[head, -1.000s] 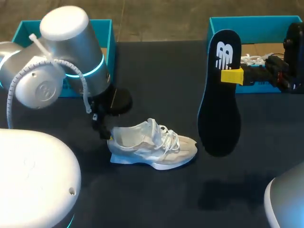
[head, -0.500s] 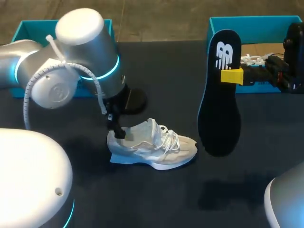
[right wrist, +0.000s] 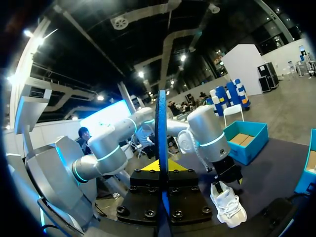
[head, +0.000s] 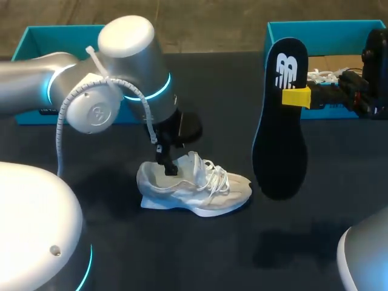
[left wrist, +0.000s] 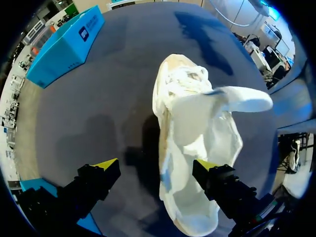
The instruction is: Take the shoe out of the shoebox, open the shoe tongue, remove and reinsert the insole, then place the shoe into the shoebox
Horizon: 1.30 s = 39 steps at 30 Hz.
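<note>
A white sneaker [head: 195, 185] lies on its sole on the dark table, toe to the right. My left gripper [head: 166, 163] hovers over its heel end, open. In the left wrist view, that gripper [left wrist: 155, 165] has one fingertip [left wrist: 206, 166] above the heel opening of the sneaker [left wrist: 195, 128] and the other over bare table; the tongue is lifted. My right gripper [head: 297, 97] is shut on the black insole [head: 279, 130], holding it upright above the table's right side. In the right wrist view the insole [right wrist: 161, 128] shows edge-on between the fingers of that gripper [right wrist: 161, 167].
A teal shoebox [head: 327, 30] stands at the back right, behind the insole. A second teal box part [head: 36, 37] stands at the back left, partly behind my left arm. The sneaker [right wrist: 228, 207] and my left arm [right wrist: 207, 133] lie well ahead of the right gripper.
My left arm has swung to the right, carrying its open gripper from beside the heel to above the shoe's opening. The right arm and the insole have stayed still.
</note>
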{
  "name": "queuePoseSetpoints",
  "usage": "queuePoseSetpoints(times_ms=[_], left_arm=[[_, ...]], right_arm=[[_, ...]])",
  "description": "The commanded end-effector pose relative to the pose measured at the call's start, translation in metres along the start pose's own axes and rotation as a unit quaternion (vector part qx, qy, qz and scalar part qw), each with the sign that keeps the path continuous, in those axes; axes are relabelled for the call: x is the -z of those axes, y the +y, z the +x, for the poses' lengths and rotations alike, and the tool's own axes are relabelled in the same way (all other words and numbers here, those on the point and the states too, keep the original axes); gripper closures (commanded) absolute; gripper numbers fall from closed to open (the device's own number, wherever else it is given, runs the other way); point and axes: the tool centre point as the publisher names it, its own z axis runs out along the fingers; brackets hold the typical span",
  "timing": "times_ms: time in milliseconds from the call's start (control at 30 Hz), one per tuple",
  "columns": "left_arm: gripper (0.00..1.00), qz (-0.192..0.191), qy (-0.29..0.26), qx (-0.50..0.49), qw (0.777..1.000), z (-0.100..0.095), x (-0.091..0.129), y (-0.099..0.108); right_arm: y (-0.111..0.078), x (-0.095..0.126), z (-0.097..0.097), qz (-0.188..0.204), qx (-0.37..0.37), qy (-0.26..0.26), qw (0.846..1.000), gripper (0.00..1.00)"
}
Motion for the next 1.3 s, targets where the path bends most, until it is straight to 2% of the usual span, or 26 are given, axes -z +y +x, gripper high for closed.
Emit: queuePoseSetpoints(times_ms=[33, 133, 200, 267, 300, 367, 500, 633, 767, 833, 900, 933, 967, 1100, 1300], left_arm=[[0.02, -0.002, 0.004, 0.001, 1.000, -0.004, -0.010, -0.004], [0.16, -0.002, 0.007, 0.002, 1.000, -0.004, -0.013, -0.005], [0.36, -0.002, 0.010, -0.001, 1.000, -0.003, -0.015, -0.005], [0.43, -0.003, 0.010, -0.003, 1.000, -0.002, -0.016, -0.005], [0.51, -0.003, 0.011, -0.003, 1.000, -0.001, -0.017, -0.005], [0.53, -0.004, 0.014, -0.002, 1.000, -0.001, -0.019, -0.004], [0.51, -0.004, 0.020, 0.000, 1.000, 0.000, -0.024, -0.002], [0.54, -0.008, 0.026, 0.001, 1.000, 0.000, -0.028, -0.002], [0.51, -0.010, 0.030, 0.003, 1.000, 0.001, -0.031, -0.001], [0.59, -0.011, 0.030, 0.004, 0.999, 0.001, -0.032, 0.000], [0.77, -0.012, 0.030, 0.006, 0.999, 0.000, -0.032, 0.000], [0.91, -0.012, 0.030, 0.007, 0.999, 0.000, -0.033, 0.000], [1.00, -0.013, 0.031, 0.007, 0.999, 0.000, -0.034, 0.000], [1.00, -0.012, 0.034, 0.006, 0.999, 0.000, -0.035, 0.000], [1.00, -0.001, 0.028, -0.013, 1.000, 0.004, -0.025, 0.000]], right_arm=[[-0.001, -0.001, 0.000, -0.001, 0.000, 0.000, 1.000, 1.00], [-0.001, -0.001, 0.000, -0.001, 0.000, 0.000, 1.000, 1.00], [-0.001, -0.001, 0.000, -0.001, 0.000, 0.000, 1.000, 1.00], [-0.001, -0.001, 0.000, -0.001, 0.000, 0.000, 1.000, 1.00], [-0.001, -0.001, 0.000, -0.001, 0.000, 0.000, 1.000, 1.00], [-0.001, -0.001, 0.000, -0.001, 0.000, 0.000, 1.000, 1.00], [-0.001, -0.001, 0.000, -0.001, 0.000, 0.000, 1.000, 1.00], [-0.001, -0.001, 0.000, -0.001, 0.000, 0.000, 1.000, 1.00], [-0.001, -0.001, 0.000, -0.001, 0.000, 0.000, 1.000, 1.00], [-0.001, -0.001, 0.000, -0.001, 0.000, 0.000, 1.000, 1.00], [-0.001, -0.001, 0.000, -0.001, 0.000, 0.000, 1.000, 1.00], [-0.001, -0.001, 0.000, -0.001, 0.000, 0.000, 1.000, 1.00], [-0.001, -0.001, 0.000, -0.001, 0.000, 0.000, 1.000, 1.00], [-0.001, -0.001, 0.000, -0.001, 0.000, 0.000, 1.000, 1.00], [-0.001, -0.001, 0.000, -0.001, 0.000, 0.000, 1.000, 1.00]])
